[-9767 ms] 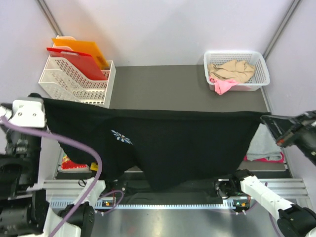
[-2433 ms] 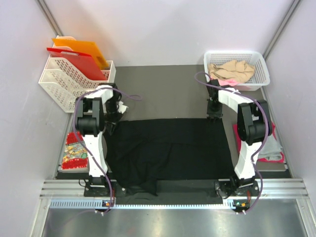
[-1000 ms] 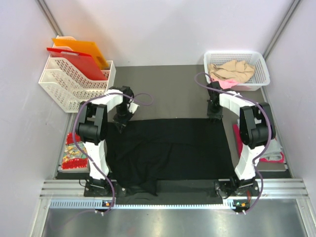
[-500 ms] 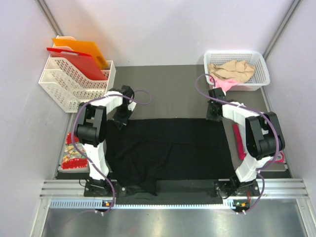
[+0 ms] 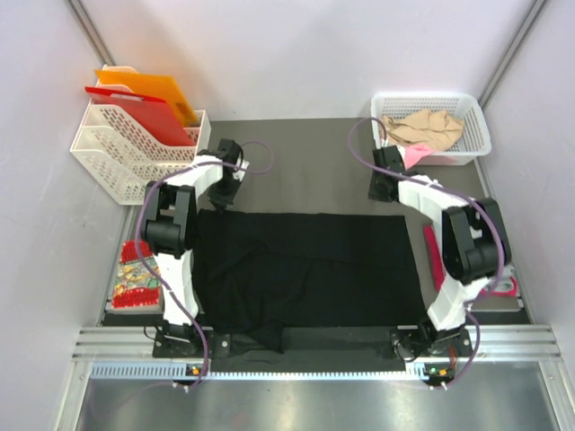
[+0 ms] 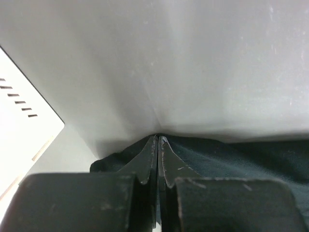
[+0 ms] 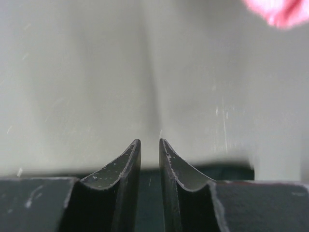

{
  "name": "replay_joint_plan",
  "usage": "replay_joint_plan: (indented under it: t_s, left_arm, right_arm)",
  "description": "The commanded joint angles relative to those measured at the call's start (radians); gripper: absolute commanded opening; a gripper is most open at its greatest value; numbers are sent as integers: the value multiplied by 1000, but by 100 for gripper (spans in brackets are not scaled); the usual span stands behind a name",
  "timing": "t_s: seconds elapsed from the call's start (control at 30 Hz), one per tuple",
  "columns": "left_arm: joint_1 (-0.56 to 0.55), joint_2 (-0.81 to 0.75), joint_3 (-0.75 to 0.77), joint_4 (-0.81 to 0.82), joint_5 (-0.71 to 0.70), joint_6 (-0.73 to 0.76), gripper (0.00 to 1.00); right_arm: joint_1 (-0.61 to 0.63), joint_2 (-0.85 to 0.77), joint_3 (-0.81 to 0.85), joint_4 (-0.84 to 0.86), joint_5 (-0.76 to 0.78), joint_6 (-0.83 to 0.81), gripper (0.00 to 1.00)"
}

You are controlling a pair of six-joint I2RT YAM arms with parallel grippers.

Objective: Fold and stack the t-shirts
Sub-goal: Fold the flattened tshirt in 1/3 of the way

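Black t-shirt [image 5: 305,269]: spread flat mid-counter [image 5: 305,162]; I judge it laid out for folding.
Basket [image 5: 479,135], far right: beige shirt [image 5: 422,126] and pink shirt [image 5: 411,158] queued.
Left hand [image 6: 158,140]: clamped at black shirt's far-left corner; hem pinched? I can't tell.
Right hand [image 7: 149,143]: narrow gap, empty, off far-right corner.
Writing: none I can read.

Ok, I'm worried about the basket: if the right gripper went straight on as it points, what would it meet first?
Likely only bare table ahead of the right gripper; the pink shirt by the basket lies off to its right. Depth is unclear.
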Motion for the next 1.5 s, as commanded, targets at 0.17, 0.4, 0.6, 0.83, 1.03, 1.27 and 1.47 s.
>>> replay_joint_plan:
  t_s: [0.17, 0.4, 0.6, 0.83, 1.03, 1.27, 1.47]
  left_arm:
    - [10, -227, -79, 37, 53, -5, 0]
    - [9, -313, -155, -33, 124, 10, 0]
    - [9, -304, -287, 15, 98, 28, 0]
    - [9, -217, -281, 38, 64, 45, 0]
    - [9, -180, -275, 64, 41, 53, 0]
    - [10, -168, -273, 79, 36, 51, 0]
    - [24, -139, -232, 96, 21, 64, 0]
  right_arm:
    - [109, -323, -67, -190, 60, 10, 27]
    - [113, -294, -222, -215, 8, 119, 27]
    - [116, -179, -203, -182, -11, 136, 26]
    - [116, -66, -127, -164, -11, 133, 25]
    - [116, 0, -118, -124, -31, 151, 25]
    - [125, 71, -94, -107, -49, 162, 24]
    - [128, 123, -29, -124, -35, 139, 24]
